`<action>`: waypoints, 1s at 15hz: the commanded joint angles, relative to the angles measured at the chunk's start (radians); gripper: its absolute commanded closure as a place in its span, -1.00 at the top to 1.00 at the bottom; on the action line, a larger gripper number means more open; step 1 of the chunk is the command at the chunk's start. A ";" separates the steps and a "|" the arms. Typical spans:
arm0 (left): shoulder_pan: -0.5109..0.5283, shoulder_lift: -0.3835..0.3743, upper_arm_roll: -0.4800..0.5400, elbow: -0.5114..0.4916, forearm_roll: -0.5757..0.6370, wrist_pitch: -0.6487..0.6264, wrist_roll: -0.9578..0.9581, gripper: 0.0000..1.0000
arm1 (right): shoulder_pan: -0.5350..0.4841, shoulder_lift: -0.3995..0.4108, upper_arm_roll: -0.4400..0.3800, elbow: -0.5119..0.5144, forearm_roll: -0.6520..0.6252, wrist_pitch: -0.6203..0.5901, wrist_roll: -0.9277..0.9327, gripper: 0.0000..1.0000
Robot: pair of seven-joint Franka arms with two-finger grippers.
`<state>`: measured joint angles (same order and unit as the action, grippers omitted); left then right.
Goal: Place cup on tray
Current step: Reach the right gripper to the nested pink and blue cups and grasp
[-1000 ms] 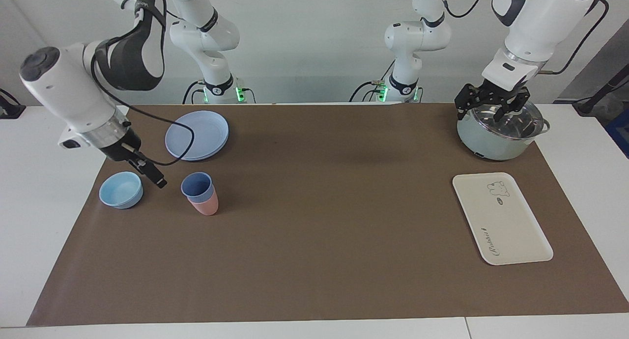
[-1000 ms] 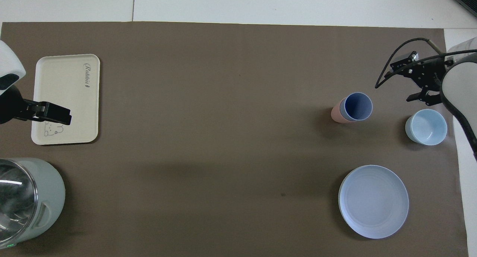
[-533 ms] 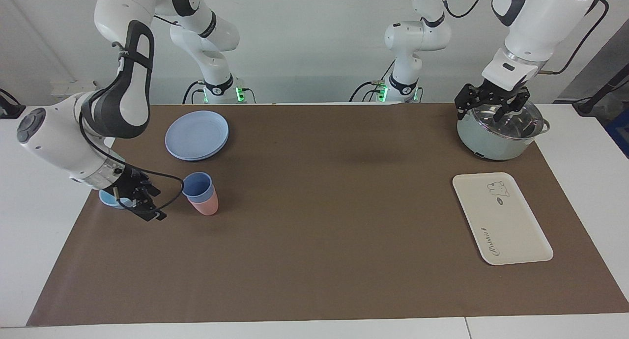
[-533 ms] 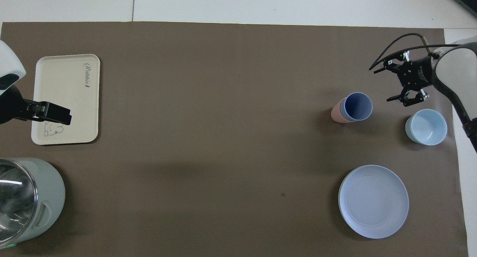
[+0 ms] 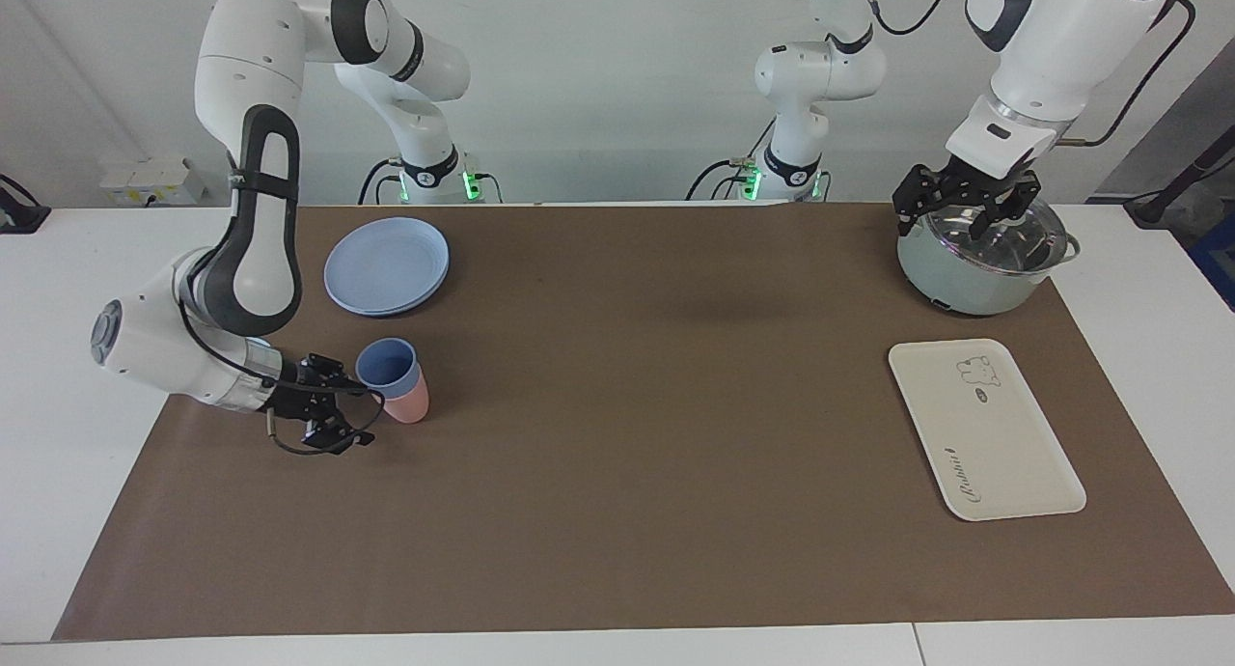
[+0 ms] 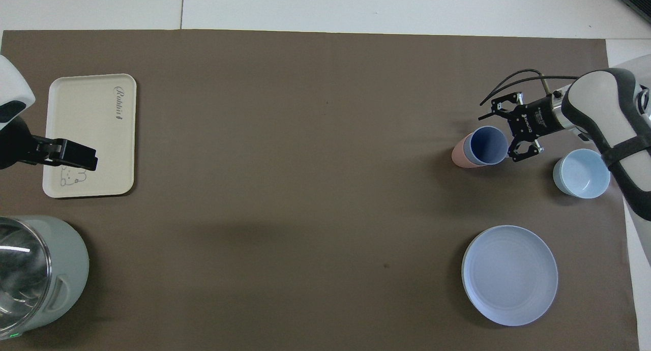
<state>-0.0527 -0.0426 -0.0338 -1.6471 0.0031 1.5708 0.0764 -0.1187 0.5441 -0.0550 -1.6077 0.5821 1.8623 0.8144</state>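
- since the earlier frames, right arm has swung low and brought the right gripper (image 5: 349, 415) (image 6: 503, 136) level with the cup (image 5: 388, 367) (image 6: 489, 145); it previously hung above the bowl (image 6: 582, 172). cup, tray and left arm are unchanged in position.
- right gripper: hangs tilted just above the mat, jaws wide, fingers reaching toward the cup from the right arm's end of the counter (image 5: 58, 376). one finger is close to the cup's wall; contact cannot be confirmed. nothing is held.
- cup: periwinkle blue, upright, nested in a pink cup (image 5: 409, 403) (image 6: 459, 155). the stack stands on the brown mat (image 5: 617, 434) toward the right arm's end of the counter, farther from the robots than the plates (image 5: 387, 264) (image 6: 509, 274).
- bowl: light blue, beside the cup stack toward the right arm's end; in the facing view the right arm hides it.
- plates: round, blue, stacked, nearer to the robots than the cup.
- tray (image 5: 1003, 454) (image 6: 81, 117): cream white, flat on the mat at the left arm's end of the counter, well apart from the cup; nothing on it.
- pot (image 5: 965, 275) (image 6: 40, 274): pale green with glass lid, nearer to the robots than the tray.
- left gripper (image 5: 955, 217): waits high over the tray's end of the counter, jaws wide, holding nothing.
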 commanded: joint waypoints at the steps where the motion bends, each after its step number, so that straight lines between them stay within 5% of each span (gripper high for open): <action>1: 0.013 -0.030 -0.008 -0.030 -0.005 0.006 0.006 1.00 | 0.002 -0.016 0.006 -0.055 0.059 0.020 0.015 0.94; 13: 0.013 -0.030 -0.008 -0.030 -0.005 0.006 0.006 1.00 | 0.026 -0.064 0.011 -0.185 0.170 -0.005 -0.006 0.91; 14: 0.014 -0.030 -0.008 -0.030 -0.005 0.006 0.006 1.00 | 0.037 -0.070 0.011 -0.198 0.170 0.000 -0.006 0.88; 15: 0.013 -0.030 -0.006 -0.031 -0.005 0.006 0.006 1.00 | 0.056 -0.076 0.011 -0.215 0.171 0.003 -0.011 0.60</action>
<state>-0.0527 -0.0426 -0.0338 -1.6471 0.0031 1.5708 0.0764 -0.0894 0.5077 -0.0472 -1.7599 0.7244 1.8498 0.8150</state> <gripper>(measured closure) 0.000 0.040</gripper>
